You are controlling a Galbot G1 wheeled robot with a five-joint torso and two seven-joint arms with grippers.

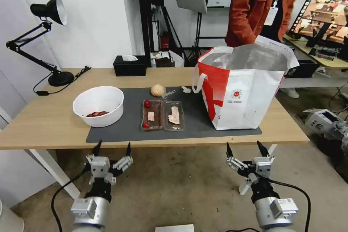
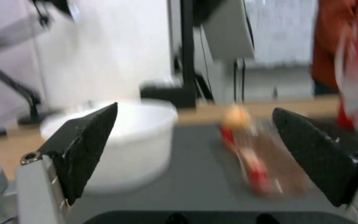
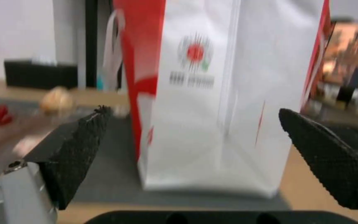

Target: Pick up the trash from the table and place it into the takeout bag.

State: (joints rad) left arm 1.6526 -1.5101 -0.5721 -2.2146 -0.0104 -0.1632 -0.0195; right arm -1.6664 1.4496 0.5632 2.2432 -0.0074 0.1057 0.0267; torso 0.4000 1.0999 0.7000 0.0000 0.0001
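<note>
On the table [image 1: 47,119] lies a dark grey mat. At its left end sits a white bowl [image 1: 98,105] [image 2: 137,140] with reddish scraps. A clear two-compartment tray [image 1: 162,115] [image 2: 262,165] holds food bits at the mat's middle. Behind it lie a tan lump [image 1: 157,90] [image 2: 237,115] [image 3: 57,98], a clear spoon [image 1: 168,94] and a tiny white scrap [image 1: 186,89]. The white-and-red takeout bag [image 1: 243,87] [image 3: 224,102] stands open on the mat's right. My left gripper [image 1: 112,149] [image 2: 195,155] and right gripper [image 1: 246,148] [image 3: 193,158] hang open just before the table's front edge, holding nothing.
A black tissue box [image 1: 129,65] sits at the table's back edge and a black desk lamp [image 1: 43,40] at the back left. A person in an orange jacket [image 1: 261,7] stands behind the bag. A desk with a monitor [image 1: 326,14] is at the far right.
</note>
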